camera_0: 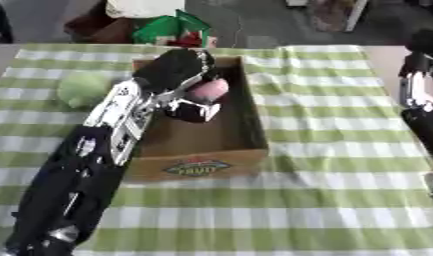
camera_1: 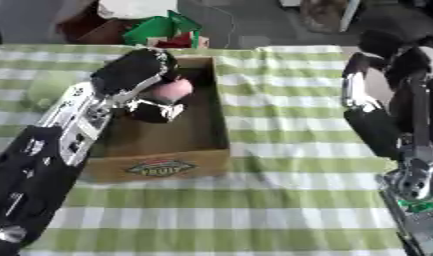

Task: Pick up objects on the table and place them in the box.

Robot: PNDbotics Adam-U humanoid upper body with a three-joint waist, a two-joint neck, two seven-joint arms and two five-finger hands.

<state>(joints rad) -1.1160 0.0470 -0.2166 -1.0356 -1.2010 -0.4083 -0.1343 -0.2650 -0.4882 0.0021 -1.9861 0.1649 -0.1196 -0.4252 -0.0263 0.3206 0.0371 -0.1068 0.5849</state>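
The robot's left hand was curled around a pink rounded object, holding it just above the open cardboard box, with the thumb side dark beneath the object and the black back of the hand over the box's far left corner. The object showed at the hand's right edge, only partly covered by the fingers, so it may have been resting at the fingertips rather than deep in the palm. Directly below the hand lay the brown box floor, which looked bare. To the hand's left, outside the box wall, a pale green rounded object sat on the green and white checked tablecloth, apparently yet to be collected. Far off to the hand's right, the right arm hung at the table's edge; its hand could not be made out. The main risks appeared to be these: letting go from this height might let the round pink object roll or bounce, and the forearm, lying over the box's left wall, might nudge or drag the light box when withdrawing, or brush the green object nearby.
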